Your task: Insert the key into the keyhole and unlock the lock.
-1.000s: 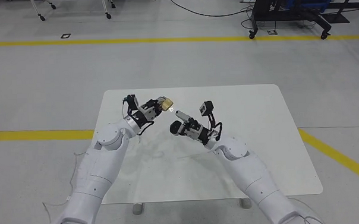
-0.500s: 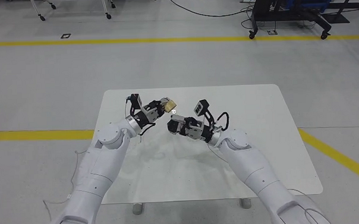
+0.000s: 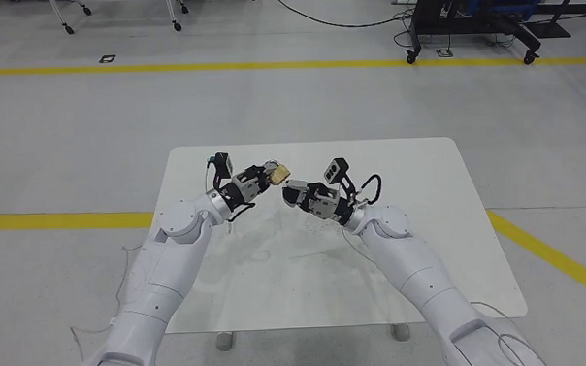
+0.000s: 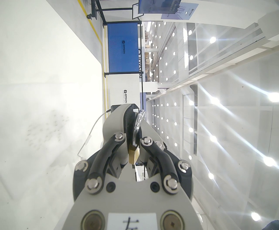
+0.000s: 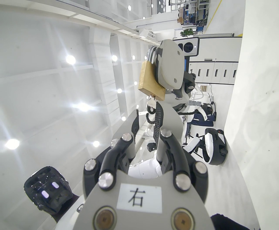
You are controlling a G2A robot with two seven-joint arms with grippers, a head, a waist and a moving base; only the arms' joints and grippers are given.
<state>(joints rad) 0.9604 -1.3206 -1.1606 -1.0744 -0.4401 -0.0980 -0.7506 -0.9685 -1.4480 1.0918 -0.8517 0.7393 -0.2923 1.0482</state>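
Grippers are hanging nose to nose above the white table (image 3: 422,256), both lifted clear of its top. The right gripper (image 5: 148,113) is not holding the key (image 5: 151,104), its jaws standing apart near the pale key head, with the blade pointing away from the wrist towards the lock (image 5: 151,80). The blade tip is in the flat underside of the brass body, right where the keyhole sits; how deep it is sitting I cannot tell.

The lock itself is riding in the left gripper (image 5: 170,65), which is clamping it from the opposite side with the silver shackle tucked between its fingers. From the left wrist, that left gripper (image 4: 135,117) is showing its jaws closed tight on the lock (image 4: 133,155), with the brass body nearer the palm and the shackle curving out past the fingertips.

From above, the left gripper (image 3: 266,174) is holding the lock (image 3: 279,171) over the far half of the table, near the middle of its width, and the right gripper (image 3: 293,191) is sitting just beside it, tips almost against the brass. Beyond the table, a yellow line (image 3: 269,65) is running across the grey floor, and farther back a dark-framed cart (image 3: 472,21) is standing near a black cable (image 3: 326,22).
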